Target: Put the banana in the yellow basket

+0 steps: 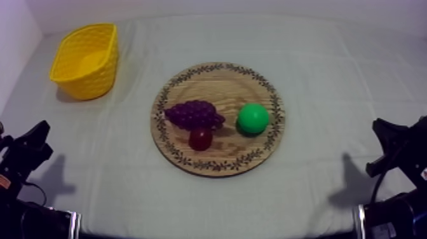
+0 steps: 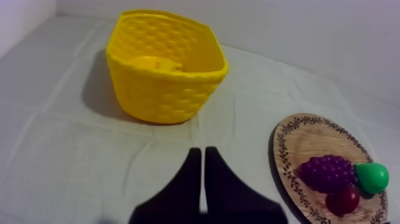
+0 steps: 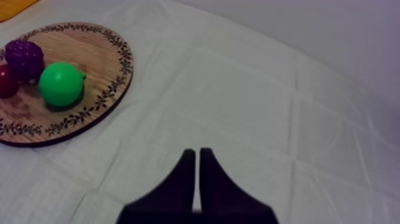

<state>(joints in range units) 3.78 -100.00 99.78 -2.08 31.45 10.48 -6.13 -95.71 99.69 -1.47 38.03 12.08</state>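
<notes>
Banana [image 2: 156,63] in the basket [image 2: 166,98], not on the board [image 2: 294,146].
Left gripper [image 2: 202,152] and right gripper [image 3: 197,152], fingers together on nothing — basket ahead of the left one, well apart from the right; banana's long axis unclear.

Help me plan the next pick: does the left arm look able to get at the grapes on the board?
Probably yes. The bunch of grapes lies on the left half of the wooden board, open from above and toward the left gripper; the small red fruit crowds only its front.
</notes>
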